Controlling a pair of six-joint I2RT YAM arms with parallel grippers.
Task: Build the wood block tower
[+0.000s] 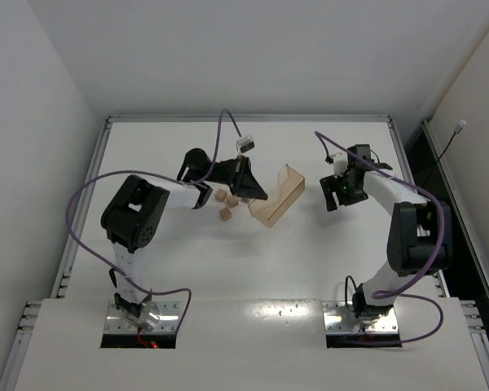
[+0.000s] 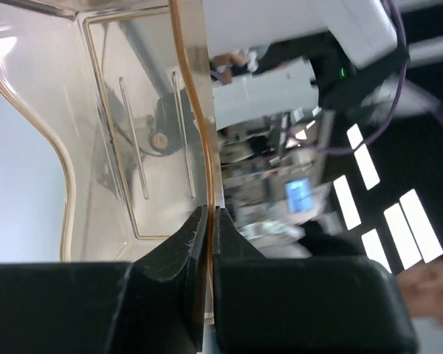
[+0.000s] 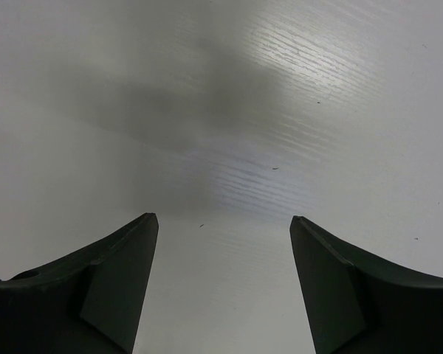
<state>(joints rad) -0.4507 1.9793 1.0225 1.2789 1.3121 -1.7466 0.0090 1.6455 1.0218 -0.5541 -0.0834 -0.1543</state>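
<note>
Light-tan wood, plain and square-cut: four wood blocks (image 1: 226,213) lie loose on the white tabletop (image 1: 310,269). They sit close together but unstacked, just beside the left jaws. Those left jaws are pinched onto the thin wall of a translucent amber plastic box (image 1: 281,194), which sits tilted just right of the blocks. Its glossy panel (image 2: 133,147) has rounded corners and slim moulded ribs. The right jaws are spread wide, well apart to the right, over matte tabletop with a faint grain.
</note>
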